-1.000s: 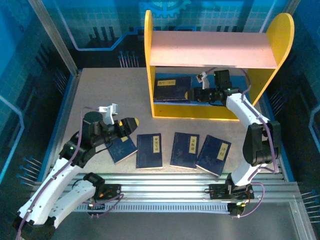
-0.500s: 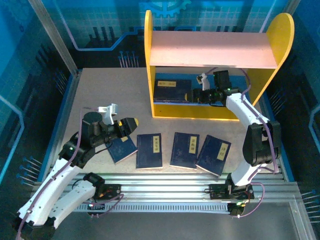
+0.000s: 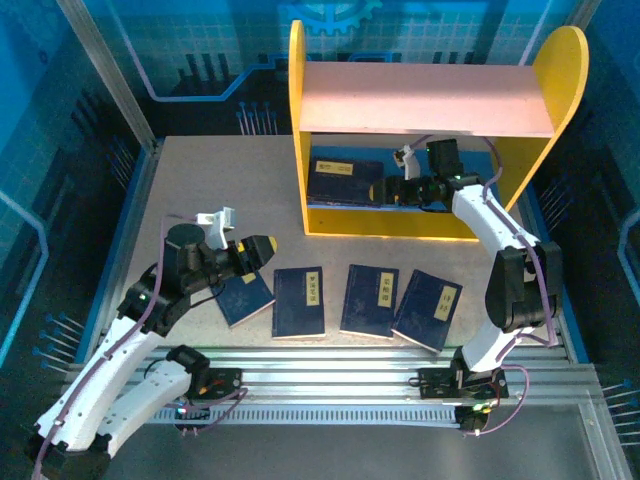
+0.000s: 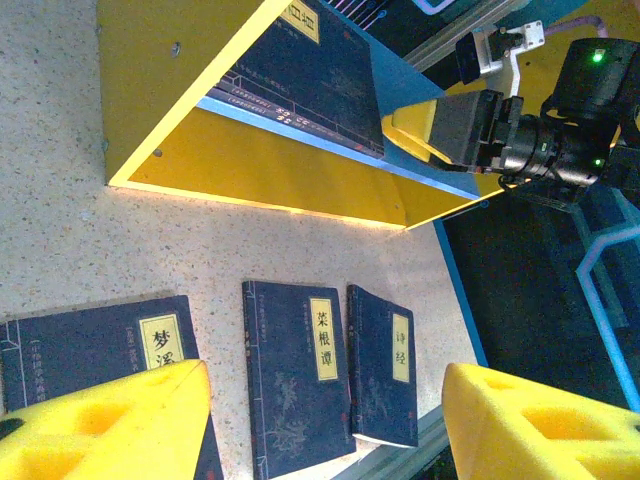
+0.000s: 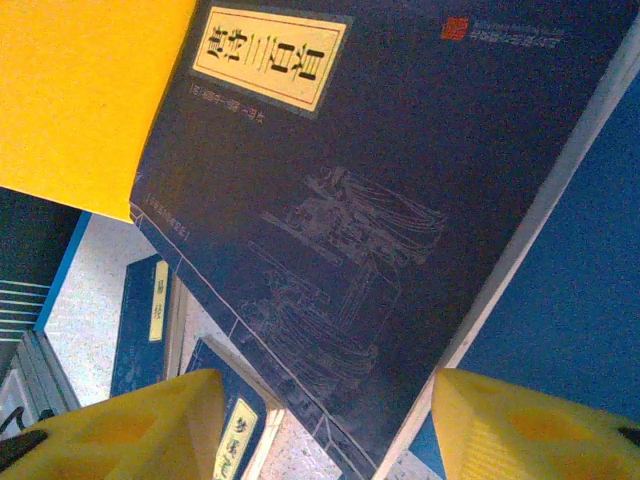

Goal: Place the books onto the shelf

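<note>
1. Step in hand: placing a book in the shelf point(image 3: 560, 80). Judged from the layout, this placement is at its release stage.
2. Shelved book point(image 5: 370, 200): it lies flat on the shelf's blue lower board point(image 5: 590, 300), toward the shelf's left panel point(image 3: 297, 100). It appears to top a short stack, but the count is unclear.
3. Right jaws: they are inside the shelf's lower tier, just right of the shelved book. They stand spread, and neither pad point(image 5: 120, 420) visibly presses the cover.
4. Left jaws: they are in front of the shelf's left panel, high over the bench point(image 3: 200, 190). They stand spread and hold nothing.
5. Remaining books: a row of 4 books point(image 3: 369, 300) lies flat on the bench in front of the shelf. The leftmost book point(image 3: 248, 300) sits directly beneath the left jaws.
6. Progress, as a judgement: less than half done, with 4 books outstanding.
7. Next move, right side: draw straight back out of the lower tier, clear of the top board point(image 3: 420, 100), without dragging the shelved book.
8. Next move, left side: descend on the leftmost book. A thin book lying flat offers little edge, so 1 edge will probably need lifting or sliding before a grip is possible.
</note>
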You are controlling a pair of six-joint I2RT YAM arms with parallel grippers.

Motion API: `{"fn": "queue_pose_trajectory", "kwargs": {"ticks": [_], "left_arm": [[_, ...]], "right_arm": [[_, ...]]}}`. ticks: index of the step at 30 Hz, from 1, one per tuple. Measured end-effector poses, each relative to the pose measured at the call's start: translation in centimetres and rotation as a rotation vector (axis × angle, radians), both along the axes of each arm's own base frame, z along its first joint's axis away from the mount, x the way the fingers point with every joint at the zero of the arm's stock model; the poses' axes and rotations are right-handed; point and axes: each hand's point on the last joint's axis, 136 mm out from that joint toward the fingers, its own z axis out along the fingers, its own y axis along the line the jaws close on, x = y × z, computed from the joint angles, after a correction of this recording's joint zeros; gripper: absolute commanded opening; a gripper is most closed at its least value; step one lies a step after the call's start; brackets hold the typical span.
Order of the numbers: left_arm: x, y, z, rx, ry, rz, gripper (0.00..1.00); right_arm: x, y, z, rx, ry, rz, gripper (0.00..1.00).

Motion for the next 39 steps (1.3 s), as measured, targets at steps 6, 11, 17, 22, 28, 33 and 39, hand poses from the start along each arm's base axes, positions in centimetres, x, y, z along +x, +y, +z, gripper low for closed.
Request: {"fn": "queue_pose_trajectory", "kwargs": {"ticks": [6, 11, 17, 22, 28, 33, 39], "left_arm": [[0.1, 0.0, -0.2, 0.009, 0.001, -0.004, 0.64], [0.1, -0.1, -0.2, 0.016, -0.003, -0.007, 0.64], [0.1, -0.1, -0.2, 0.016, -0.003, -0.007, 0.64], [0.2, -0.1, -0.3, 0.017, -0.001, -0.007, 0.64], [0.2, -0.1, -0.3, 0.018, -0.001, -0.008, 0.64], [0.2, -0.1, -0.3, 0.019, -0.002, -0.009, 0.64], [0.2, -0.1, -0.3, 0.02, -0.003, -0.009, 0.64]], "right_arm": [[0.4, 0.0, 0.2, -0.004, -0.005, 0.001, 0.59], [0.6, 0.1, 0.1, -0.008, -0.002, 0.003, 0.6], [0.8, 0.1, -0.1, -0.011, 0.003, 0.004, 0.6], [1.0, 0.3, -0.3, -0.012, 0.007, 0.008, 0.6], [1.2, 0.4, -0.5, -0.024, 0.01, 0.004, 0.6], [1.5, 0.5, -0.5, -0.029, 0.007, 0.002, 0.6], [1.6, 0.5, -0.6, -0.029, 0.008, 0.003, 0.6]]}}
